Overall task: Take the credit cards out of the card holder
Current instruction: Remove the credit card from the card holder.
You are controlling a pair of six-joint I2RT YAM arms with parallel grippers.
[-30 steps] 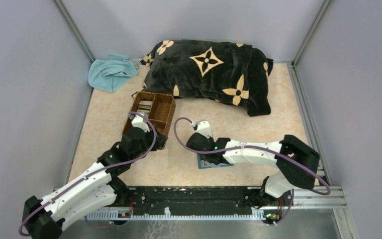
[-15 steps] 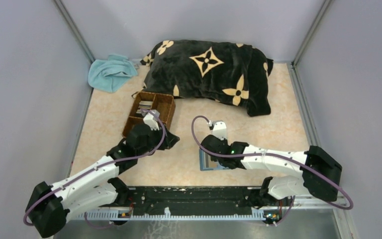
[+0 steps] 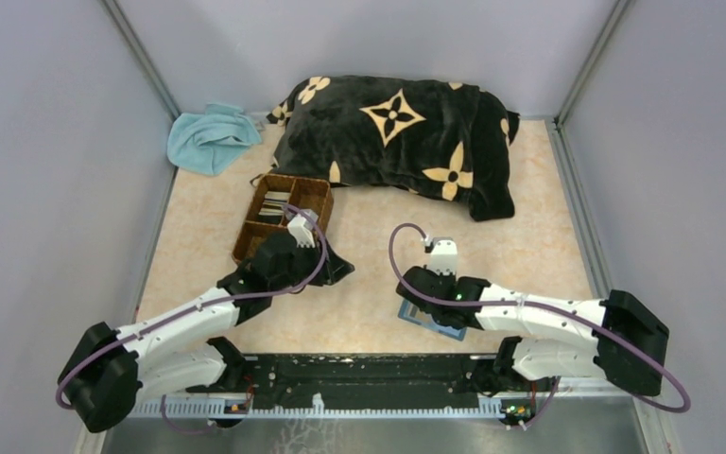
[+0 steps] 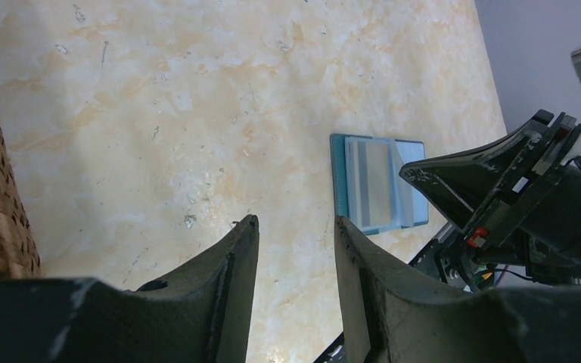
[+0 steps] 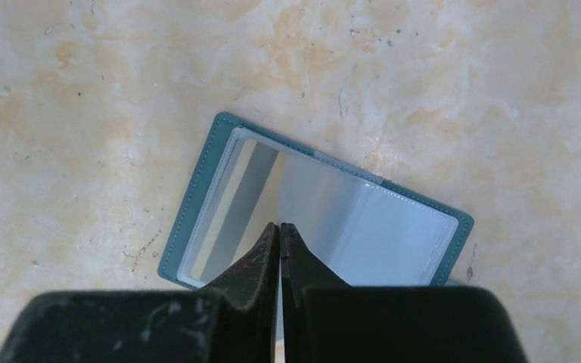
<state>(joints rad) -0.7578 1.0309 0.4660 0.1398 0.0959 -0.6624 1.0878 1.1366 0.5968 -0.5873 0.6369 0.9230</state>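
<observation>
Card holder (image 5: 363,227), stitched teal, glossy sleeves, beneath closed right hand (image 5: 280,225); left hand (image 4: 295,221) slightly parted

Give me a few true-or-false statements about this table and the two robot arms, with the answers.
1. The flat teal-blue folding card holder lies open on the marble-patterned table. True.
2. The left gripper holds a card. False: its fingers are apart and empty.
3. The right gripper is shut, tips over the card holder. True.
4. The brown woven tray sits on the black flower-patterned pillow. False: it stands on the table, in front of the pillow.
5. A grey striped card shows inside the holder's clear pocket. True.
</observation>
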